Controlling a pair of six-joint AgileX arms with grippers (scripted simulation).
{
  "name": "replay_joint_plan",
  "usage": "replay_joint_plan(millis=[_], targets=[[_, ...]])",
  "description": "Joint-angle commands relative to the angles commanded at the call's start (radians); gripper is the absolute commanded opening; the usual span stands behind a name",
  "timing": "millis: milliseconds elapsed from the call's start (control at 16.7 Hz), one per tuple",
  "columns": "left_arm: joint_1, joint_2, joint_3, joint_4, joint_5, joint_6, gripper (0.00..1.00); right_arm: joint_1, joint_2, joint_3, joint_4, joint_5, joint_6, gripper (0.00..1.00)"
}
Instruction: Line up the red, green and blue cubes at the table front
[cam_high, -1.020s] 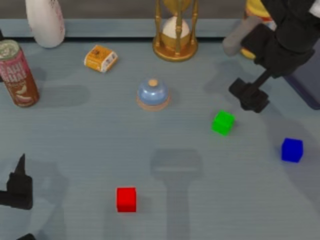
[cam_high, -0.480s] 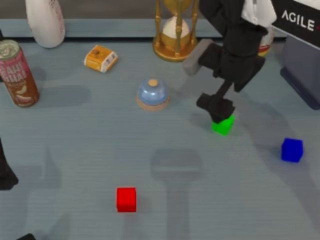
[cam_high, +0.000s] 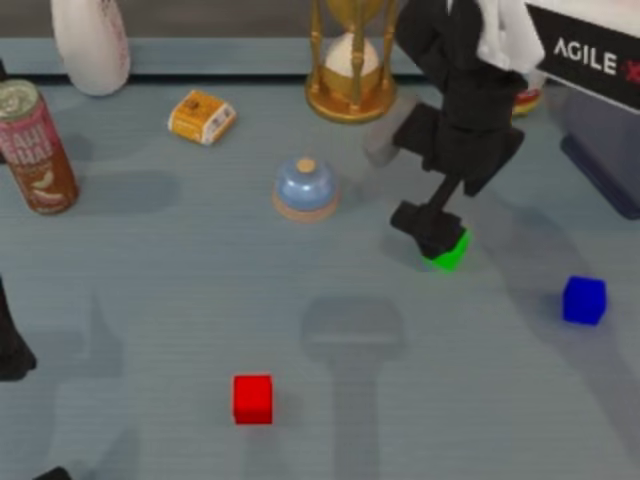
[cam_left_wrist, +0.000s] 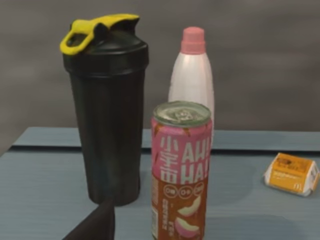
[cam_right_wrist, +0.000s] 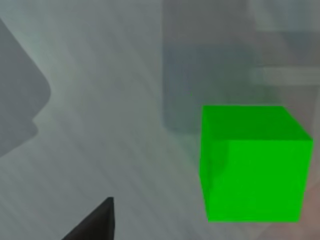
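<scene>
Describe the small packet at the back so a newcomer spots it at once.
Start at the gold hourglass at the table's back edge and go left. The packet lies flat between it and the pink can. It alone is orange and white, lower than the blue bell.

Overhead view of table (cam_high: 180, 300), wrist views low, right one nearest

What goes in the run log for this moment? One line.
right tool: over green cube, grip unclear | left tool: parked, left table edge | red cube: front | blue cube: right
</scene>
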Motion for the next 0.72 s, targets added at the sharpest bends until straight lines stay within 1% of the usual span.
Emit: replay_joint_plan(millis=[240,360,540,720], targets=[[0.0,0.0,0.0,0.0,0.0,0.0,1.0,0.002,0.038,-0.114,0.165,0.0,0.003,1.0],[0.0,0.0,0.0,0.0,0.0,0.0,1.0,0.002,0.05,-0.141,0.196,0.001,0.003,1.0],[0.0,0.0,0.0,0.0,0.0,0.0,1.0,0.002,0.05,-0.142,0.197,0.001,0.003,1.0],[0.0,0.0,0.0,0.0,0.0,0.0,1.0,0.002,0.05,-0.142,0.197,0.001,0.003,0.77]])
